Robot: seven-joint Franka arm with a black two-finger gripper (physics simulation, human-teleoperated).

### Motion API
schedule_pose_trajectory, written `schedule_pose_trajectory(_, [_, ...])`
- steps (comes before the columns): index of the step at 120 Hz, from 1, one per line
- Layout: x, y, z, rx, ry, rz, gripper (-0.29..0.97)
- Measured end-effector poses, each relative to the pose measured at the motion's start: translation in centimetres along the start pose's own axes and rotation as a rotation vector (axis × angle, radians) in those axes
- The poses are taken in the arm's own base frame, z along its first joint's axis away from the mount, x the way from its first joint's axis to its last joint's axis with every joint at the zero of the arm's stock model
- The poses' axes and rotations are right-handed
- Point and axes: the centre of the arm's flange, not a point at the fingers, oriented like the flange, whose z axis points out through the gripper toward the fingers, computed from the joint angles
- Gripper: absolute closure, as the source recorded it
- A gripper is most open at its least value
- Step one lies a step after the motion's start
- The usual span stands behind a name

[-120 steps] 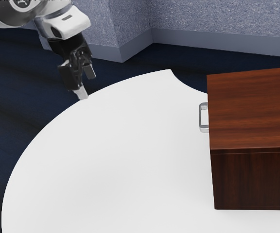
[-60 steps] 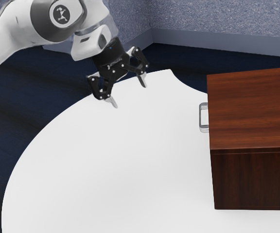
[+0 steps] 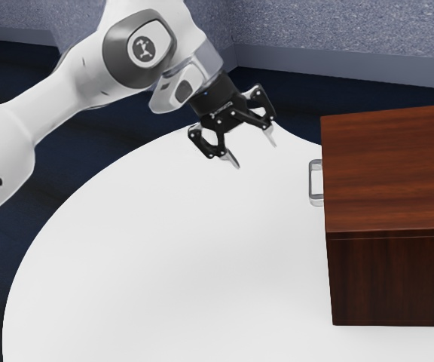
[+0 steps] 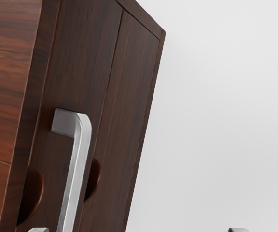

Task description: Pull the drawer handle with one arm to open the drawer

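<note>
pincer (image 3: 253,150) wide open, holding nothing, above the table (image 3: 164,249), near but apart from the drawer handle (image 3: 316,182). drawer (image 4: 105,121) looks shut; grasp and pull left.

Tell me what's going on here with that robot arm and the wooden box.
A white robot arm is reaching across the white table toward a dark wooden cabinet. Its black claw hovers open above the table, short of the silver drawer handle and touching nothing. The drawer looks shut; the pull has not begun yet.
</note>
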Motion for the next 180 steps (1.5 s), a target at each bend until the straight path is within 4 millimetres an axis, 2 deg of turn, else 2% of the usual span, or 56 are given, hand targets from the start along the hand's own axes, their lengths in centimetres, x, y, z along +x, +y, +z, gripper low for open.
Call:
schedule_pose_trajectory(17, [-0.6,-0.3,2.2,0.021,0.031,0.072,0.39])
schedule_pose_trajectory(37, [-1.2,-0.9,4.6,0.046,0.056,0.14,0.47])
schedule_pose_trajectory(47, [-1.7,-0.9,5.7,0.054,0.06,0.165,0.48])
schedule_pose_trajectory(64, [-1.9,-2.6,5.6,0.095,0.036,0.226,0.49])
schedule_pose_trajectory(116, [-3.0,-2.6,10.2,0.116,0.087,0.264,0.49])
schedule_pose_trajectory(137, [-3.4,-2.3,10.8,0.111,0.089,0.273,0.6])
schedule_pose_trajectory(165, [-3.1,-0.5,8.8,0.097,0.079,0.267,0.73])
schedule_pose_trajectory(180, [-2.9,0.7,9.2,0.057,0.082,0.27,0.74])
